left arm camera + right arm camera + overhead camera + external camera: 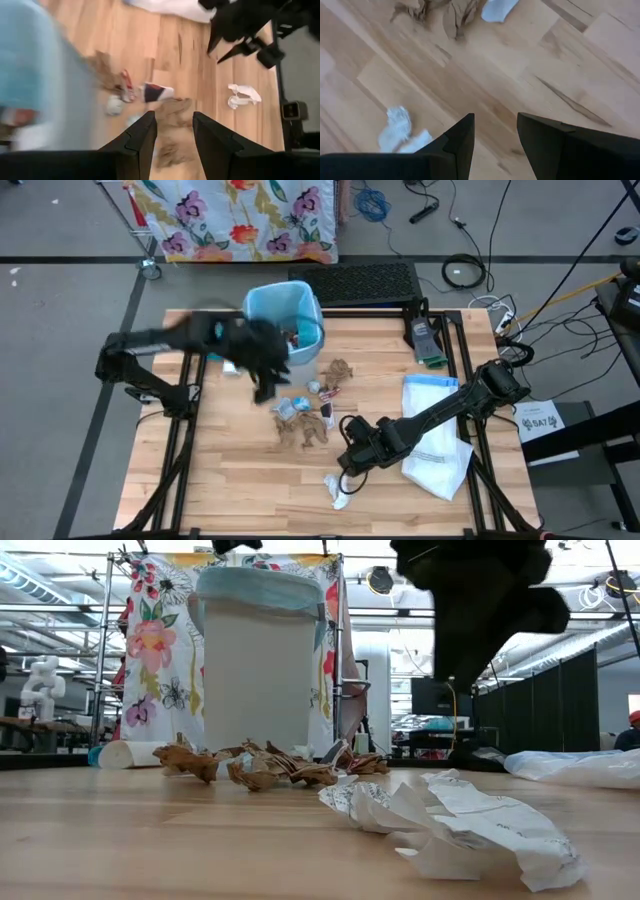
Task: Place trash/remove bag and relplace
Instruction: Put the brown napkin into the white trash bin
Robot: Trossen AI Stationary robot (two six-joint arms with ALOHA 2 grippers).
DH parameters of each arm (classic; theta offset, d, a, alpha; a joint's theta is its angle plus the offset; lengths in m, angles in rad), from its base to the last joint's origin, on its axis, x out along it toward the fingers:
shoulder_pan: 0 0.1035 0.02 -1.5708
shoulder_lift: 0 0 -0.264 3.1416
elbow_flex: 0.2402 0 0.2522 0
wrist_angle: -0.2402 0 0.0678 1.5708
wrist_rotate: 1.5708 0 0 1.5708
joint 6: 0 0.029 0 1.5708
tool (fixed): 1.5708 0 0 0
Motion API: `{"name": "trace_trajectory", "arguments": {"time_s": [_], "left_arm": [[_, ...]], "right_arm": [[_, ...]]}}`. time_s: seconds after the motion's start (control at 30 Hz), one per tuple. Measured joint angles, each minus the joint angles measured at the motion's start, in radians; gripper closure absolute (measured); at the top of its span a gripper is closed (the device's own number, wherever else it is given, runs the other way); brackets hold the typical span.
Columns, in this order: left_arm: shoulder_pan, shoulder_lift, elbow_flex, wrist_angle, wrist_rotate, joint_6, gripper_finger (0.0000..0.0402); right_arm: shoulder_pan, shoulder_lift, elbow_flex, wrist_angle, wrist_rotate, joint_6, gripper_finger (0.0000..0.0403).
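Risk 1: the left gripper (268,385) hangs just beside the bin (285,320), fingers apart w/ nothing between them; the arm is smeared by motion in the high view, so a fast swing near the bin could clip its wall or snag the bag (272,302), the light-blue liner folded over the rim, and tip the bin off the table's far edge. Risk 2: the scrap pile lies close-packed betw. bin and table centre; a descent onto the brown scraps (305,430) could pinch two at once or scatter the rest. Risk 3: the right gripper (352,463) sits low over bare wood, fingers apart and empty, w/ the white crumpled scrap (337,492) just beside it; a shallow approach may shove this light paper away rather than trap it. Risk 4: the right arm lies across the replacement bag (432,435), flat on the table's right side; a wide elbow sweep may drag it. Count: bins 1; liner fitted 1; replacement bag 1; trash on the table approx. 7–8 pcs (roughly 4 brown, roughly 3 white/pale, 1 w/ red print), exact no. uncertain as pieces overlap; at least 1 scrap already inside the bin.
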Motion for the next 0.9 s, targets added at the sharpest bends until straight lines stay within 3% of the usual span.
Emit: {"name": "trace_trajectory", "arguments": {"time_s": [0.23,0.43,0.57,0.73,0.9], "left_arm": [[-0.227,-0.040,-0.329,0.317,-0.141,-0.373,0.0269],[-0.371,-0.041,-0.527,0.368,-0.279,-0.776,0.0269],[-0.427,-0.018,-0.565,0.363,-0.288,-0.961,0.0269],[-0.474,0.005,-0.564,0.361,-0.445,-0.991,0.0269],[-0.428,0.046,-0.564,0.309,-0.500,-1.109,0.0269]], "right_arm": [[0.052,-0.023,0.000,-0.033,0.000,-0.042,0.0261],[0.108,-0.025,0.000,-0.025,-0.004,-0.042,0.0261],[0.134,-0.025,0.000,-0.021,-0.004,-0.042,0.0261],[0.143,-0.025,0.000,-0.007,-0.004,-0.042,0.0261],[0.143,-0.025,0.000,0.045,-0.004,-0.042,0.0261]]}}
